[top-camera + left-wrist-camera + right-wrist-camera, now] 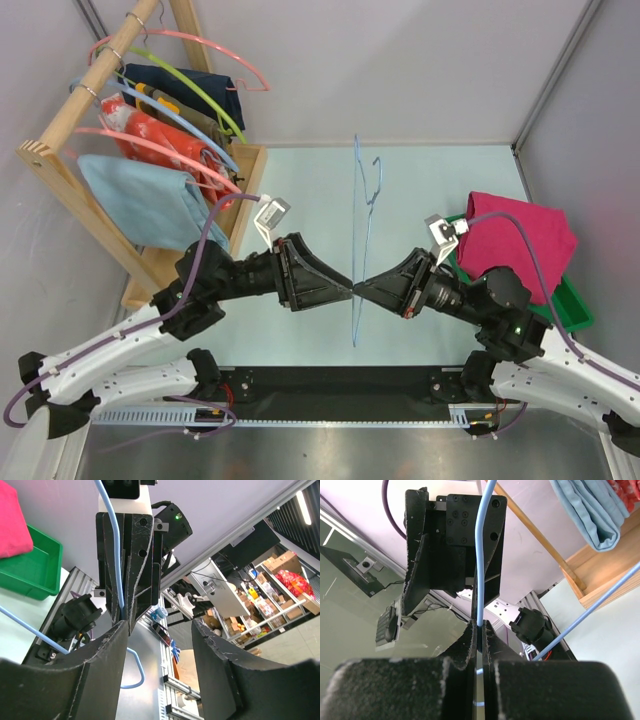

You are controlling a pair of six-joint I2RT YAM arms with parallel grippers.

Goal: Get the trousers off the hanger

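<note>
— If looking for the thin light-blue wire hanger [479,580], look above the middle of the pale green tabletop [300,180]: held upright, seen nearly edge-on from the top camera as a narrow loop of two strands, small hook at the far end of that loop.

— Held by which claw?

— By the right claw [481,627]: clenched on the wire, pinching the blue strand between pressed-together fingertips.

— And the left claw [160,630]?

— Released. Points straight at the right claw, almost tip to tip, with fingers [90,680] spread apart. Shows a loop of the blue wire in the gap, just beside one finger; cannot tell whether touching.

— Where to find the plain magenta-pink cloth trousers [520,240]?

— Off the hanger and well apart from it, at the right side of the tabletop. Lies as a thick bundle on top of the bright green plastic tray [572,305], covering most of it, with green rim showing at the near right corner, just beyond the right arm.

— Anything else worth noting?

— At the far left, a slanted wooden rack [252,165] hung with more garments on hangers: among them a folded pale blue cloth [135,200] at the near end and a red-orange patterned cloth [160,135] just behind it.
</note>
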